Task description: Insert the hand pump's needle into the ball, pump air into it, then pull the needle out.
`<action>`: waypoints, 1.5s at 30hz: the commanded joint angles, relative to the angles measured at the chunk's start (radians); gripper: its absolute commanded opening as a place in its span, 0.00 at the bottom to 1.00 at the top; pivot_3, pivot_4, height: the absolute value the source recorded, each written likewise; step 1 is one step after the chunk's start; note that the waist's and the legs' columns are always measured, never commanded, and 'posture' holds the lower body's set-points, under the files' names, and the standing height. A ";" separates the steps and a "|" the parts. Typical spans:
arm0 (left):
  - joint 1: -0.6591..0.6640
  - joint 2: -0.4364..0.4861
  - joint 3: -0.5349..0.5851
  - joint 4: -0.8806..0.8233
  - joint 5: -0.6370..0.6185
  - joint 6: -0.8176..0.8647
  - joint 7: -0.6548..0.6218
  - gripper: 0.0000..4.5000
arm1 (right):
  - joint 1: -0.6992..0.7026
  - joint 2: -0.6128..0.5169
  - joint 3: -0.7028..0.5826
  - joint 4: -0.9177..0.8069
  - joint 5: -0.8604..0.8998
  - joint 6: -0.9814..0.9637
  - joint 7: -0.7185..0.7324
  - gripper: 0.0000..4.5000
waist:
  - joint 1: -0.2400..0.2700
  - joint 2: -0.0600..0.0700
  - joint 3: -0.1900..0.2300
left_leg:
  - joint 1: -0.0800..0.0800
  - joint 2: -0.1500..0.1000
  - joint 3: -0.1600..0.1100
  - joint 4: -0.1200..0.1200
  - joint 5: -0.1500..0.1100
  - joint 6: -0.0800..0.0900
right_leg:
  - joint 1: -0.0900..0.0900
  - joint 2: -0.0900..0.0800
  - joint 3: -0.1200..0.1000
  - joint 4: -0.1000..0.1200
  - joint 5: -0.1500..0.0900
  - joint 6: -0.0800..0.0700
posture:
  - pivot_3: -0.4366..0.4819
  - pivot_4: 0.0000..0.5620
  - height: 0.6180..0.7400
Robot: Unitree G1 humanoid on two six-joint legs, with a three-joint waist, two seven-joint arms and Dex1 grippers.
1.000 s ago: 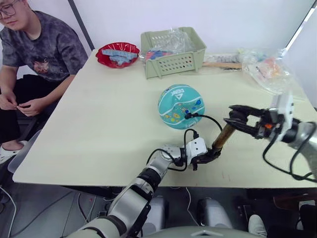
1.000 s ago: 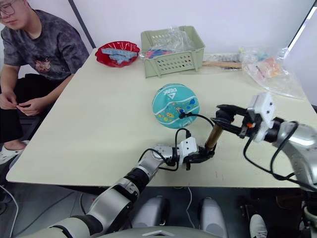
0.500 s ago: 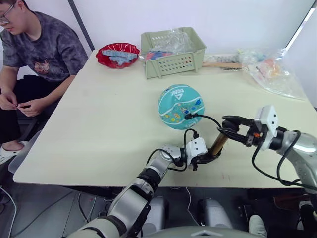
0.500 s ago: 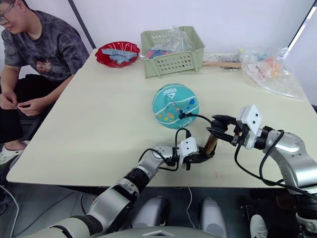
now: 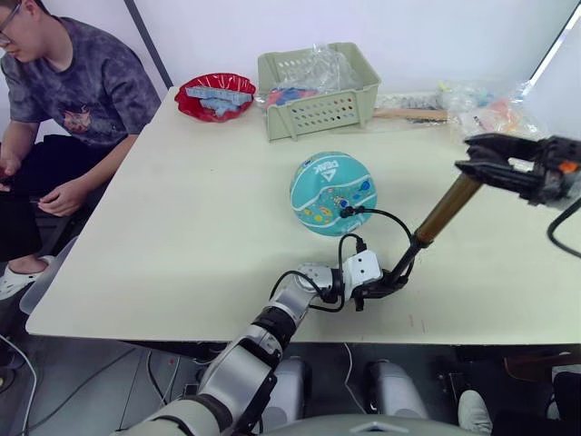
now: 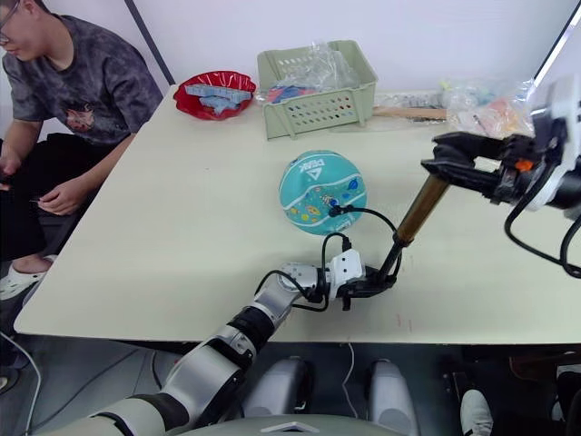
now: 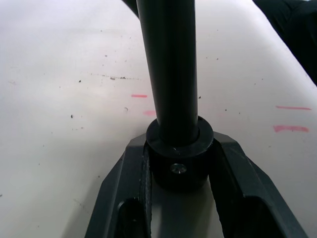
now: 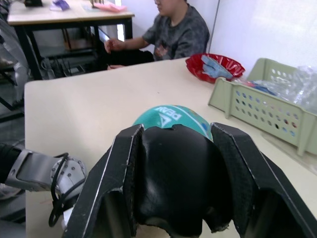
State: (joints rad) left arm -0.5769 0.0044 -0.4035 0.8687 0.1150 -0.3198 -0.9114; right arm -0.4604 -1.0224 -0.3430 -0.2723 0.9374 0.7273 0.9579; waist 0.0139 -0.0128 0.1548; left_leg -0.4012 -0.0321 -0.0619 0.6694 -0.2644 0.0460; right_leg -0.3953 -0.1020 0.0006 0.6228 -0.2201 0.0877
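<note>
The teal ball (image 5: 331,186) rests mid-table. The hand pump (image 5: 445,211) leans up to the right, its brass barrel drawn away from a bare black rod (image 7: 168,64). My left gripper (image 5: 392,282) is shut on the pump's black bottom cap (image 7: 179,161), low on the table. My right gripper (image 5: 476,167) is shut on the black handle (image 8: 173,178) at the top, above and right of the ball. The thin black hose (image 5: 381,218) loops from the pump's bottom to a small black fitting (image 5: 344,213) on the ball's near side. The needle's pin is hidden there.
A green basket (image 5: 318,91) with bags, a red bowl (image 5: 216,97) and clear plastic bags (image 5: 495,113) line the table's far edge. A person (image 5: 64,82) sits at the left side. The table's near edge runs just below my left gripper.
My right gripper pressed the handle down toward the left gripper, then rose up and to the right, drawing the brass barrel out. The left gripper and the ball stayed in place.
</note>
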 commanded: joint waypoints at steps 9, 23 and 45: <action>0.034 0.028 -0.030 0.065 0.052 0.035 0.004 0.26 | 0.143 0.066 0.004 -0.071 -0.123 -0.126 -0.003 0.38 | 0.000 -0.002 -0.001 | 0.001 0.000 0.000 0.000 0.000 0.000 | 0.001 0.000 0.000 0.000 0.000 0.000 | 0.48 0.27 1.00; 0.037 0.033 -0.028 0.056 0.052 0.041 0.013 0.26 | 0.403 0.360 0.363 0.091 -0.569 -0.578 -0.060 0.38 | -0.004 -0.014 -0.013 | 0.012 0.003 -0.002 0.000 0.000 0.000 | 0.009 0.005 0.000 0.000 0.000 0.000 | 0.48 0.27 1.00; 0.019 0.029 -0.024 0.090 0.052 0.030 0.016 0.26 | 0.005 0.074 -0.015 0.004 -0.114 -0.182 -0.040 0.38 | -0.001 0.000 0.000 | 0.002 0.000 -0.001 0.001 0.000 0.000 | 0.001 0.002 0.002 0.000 0.000 -0.001 | 0.48 0.27 1.00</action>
State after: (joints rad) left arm -0.5901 0.0048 -0.4019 0.8866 0.1143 -0.3167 -0.9014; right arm -0.3696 -0.8931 -0.2047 -0.2706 0.7856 0.5444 0.9447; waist 0.0133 -0.0129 0.1548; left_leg -0.3993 -0.0322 -0.0618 0.6702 -0.2643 0.0459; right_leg -0.3945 -0.1008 0.0031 0.6232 -0.2200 0.0874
